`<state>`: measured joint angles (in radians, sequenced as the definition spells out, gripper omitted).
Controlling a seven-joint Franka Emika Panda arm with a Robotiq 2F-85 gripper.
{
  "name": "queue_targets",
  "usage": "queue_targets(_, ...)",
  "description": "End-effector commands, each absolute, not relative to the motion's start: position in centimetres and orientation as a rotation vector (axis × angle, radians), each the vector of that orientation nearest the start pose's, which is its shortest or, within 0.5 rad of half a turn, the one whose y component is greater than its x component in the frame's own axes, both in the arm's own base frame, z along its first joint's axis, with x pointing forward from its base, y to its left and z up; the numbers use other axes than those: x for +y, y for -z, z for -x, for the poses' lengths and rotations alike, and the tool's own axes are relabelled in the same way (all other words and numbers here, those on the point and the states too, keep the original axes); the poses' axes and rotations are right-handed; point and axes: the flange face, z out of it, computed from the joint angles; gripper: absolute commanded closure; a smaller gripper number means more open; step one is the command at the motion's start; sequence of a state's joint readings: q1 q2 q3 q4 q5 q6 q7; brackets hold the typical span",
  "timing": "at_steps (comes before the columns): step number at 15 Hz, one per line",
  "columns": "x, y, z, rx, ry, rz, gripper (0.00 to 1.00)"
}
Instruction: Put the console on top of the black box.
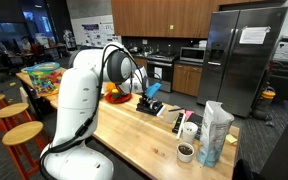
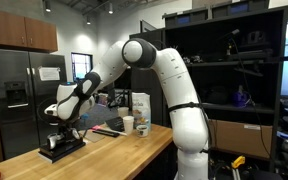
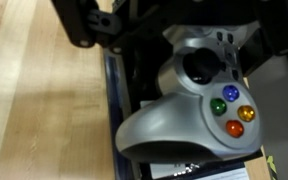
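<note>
The console is a silver game controller with a black thumbstick and coloured buttons; it fills the wrist view. My gripper comes in from the top, and its dark fingers are wide open at the controller's upper body. The black box, with a blue edge, lies directly under the controller on the wooden counter. In both exterior views the gripper points down over the black box. The controller shows as a pale shape at the box's top.
The wooden counter carries a plastic bag, cups and small items near one end. An orange object lies behind the arm. Wooden stools stand beside the counter. A fridge stands behind.
</note>
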<state>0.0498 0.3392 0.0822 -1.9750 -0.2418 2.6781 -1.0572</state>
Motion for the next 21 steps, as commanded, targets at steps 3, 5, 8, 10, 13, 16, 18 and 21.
queue_targets(3,8.3,-33.6,-63.8,-2.169,0.449,2.588,0.00)
queue_targets(5,8.2,-33.8,-63.8,-2.171,0.456,2.594,0.00)
queue_targets(8,7.9,-34.6,-63.8,-2.169,0.470,2.607,0.00)
queue_targets(10,7.5,-35.6,-63.8,-2.161,0.485,2.627,0.00)
queue_targets(13,6.9,-37.3,-64.1,-2.142,0.502,2.656,0.00)
queue_targets(16,6.4,-38.6,-63.9,-2.073,0.468,2.676,0.00)
queue_targets(18,5.6,-39.3,-63.7,-1.996,0.402,2.703,0.00)
queue_targets(21,4.9,-40.6,-63.2,-1.933,0.348,2.733,0.00)
